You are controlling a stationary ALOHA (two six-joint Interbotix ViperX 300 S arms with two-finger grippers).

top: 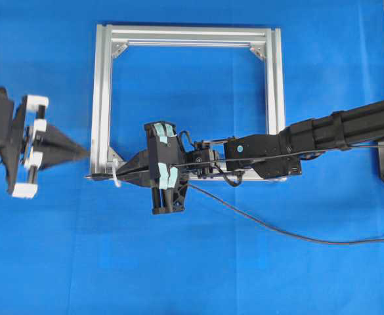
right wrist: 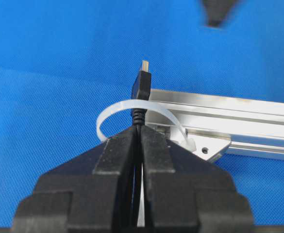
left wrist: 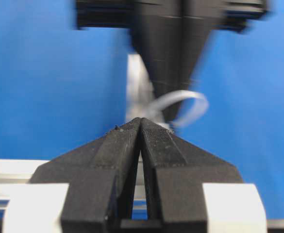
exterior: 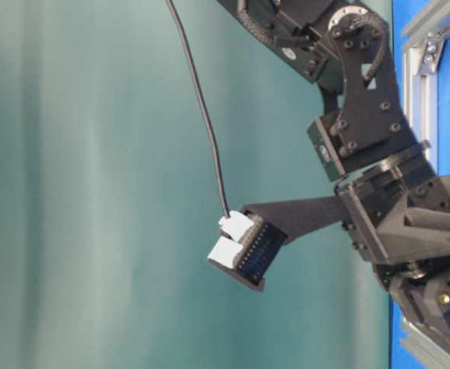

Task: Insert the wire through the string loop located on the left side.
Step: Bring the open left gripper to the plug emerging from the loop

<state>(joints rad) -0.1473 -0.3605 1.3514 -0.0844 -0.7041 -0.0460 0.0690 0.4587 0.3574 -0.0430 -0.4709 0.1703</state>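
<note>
Threading step: the wire (right wrist: 141,92) is being passed through the string loop (right wrist: 113,112), and a handover to the other arm is judged to come next.
Left gripper: the left gripper (top: 80,151) is seen at the left of the overhead view with its jaws pressed together on nothing, its tips pointing at the frame's near-left corner and well short of the loop.
String loop: the white loop is tied at the near-left corner of the aluminium frame (top: 102,98); in the left wrist view it shows blurred just beyond the closed fingertips (left wrist: 141,127).
Wire: the plug tip is seen poking past the loop's band in the right wrist view; whether it is truly inside the ring cannot be told from that view alone.
Right gripper: the right gripper (right wrist: 140,130) is clamped on the wire just behind the plug, with the loop touching or nearly touching its tips.
Doing it well: the left jaws would have to be opened before the plug is approached; the plug should be gripped beyond the loop; the right grip should be kept until the left one is sure; the loop should not be dragged sideways.
Trailing wire: slack is laid across the cloth toward the right edge.
Surface: a blue cloth (top: 47,262) covers the table.
Room: a plain teal wall (exterior: 94,192) is shown in the table-level view.
</note>
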